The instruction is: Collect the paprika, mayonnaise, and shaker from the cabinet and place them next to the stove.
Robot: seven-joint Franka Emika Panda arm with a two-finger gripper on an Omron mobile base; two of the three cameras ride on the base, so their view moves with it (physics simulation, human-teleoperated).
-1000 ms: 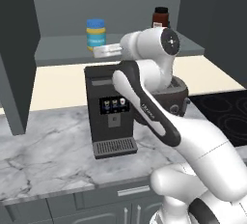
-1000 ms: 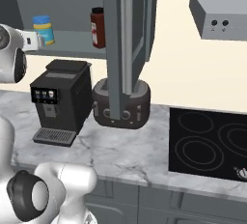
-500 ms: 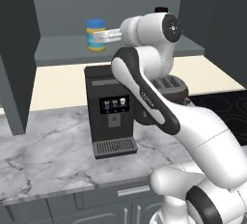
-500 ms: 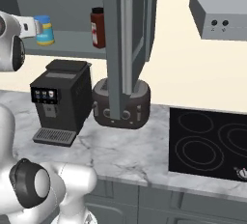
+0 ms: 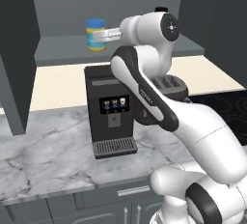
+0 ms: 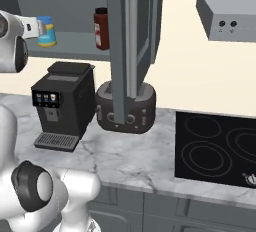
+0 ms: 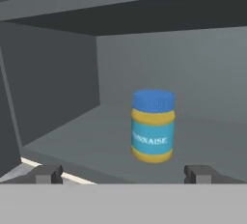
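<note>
The mayonnaise (image 7: 153, 125), a short jar with a blue lid and yellow and blue bands, stands upright on the shelf of the open cabinet (image 5: 62, 49). My gripper (image 7: 124, 175) is open at shelf height, with the jar a little ahead of its fingertips (image 7: 48, 174) and nothing between them. From the sides the gripper (image 5: 102, 35) sits right beside the mayonnaise (image 5: 96, 35). The dark-red paprika (image 6: 101, 28) stands further right on the same shelf. The black stove (image 6: 220, 148) lies in the counter at right. The shaker is out of view.
The cabinet door (image 6: 131, 51) with its bar handle hangs open between shelf and stove. Below the shelf, a black coffee machine (image 6: 62, 103) and a dark toaster (image 6: 125, 108) stand on the marble counter (image 6: 120, 156). A grey hood (image 6: 227, 8) hangs above the stove.
The hand has risen from about the level of the shelf edge to the jar's height and levelled out facing the mayonnaise. The jaws stayed open. Nothing on the shelf has moved.
</note>
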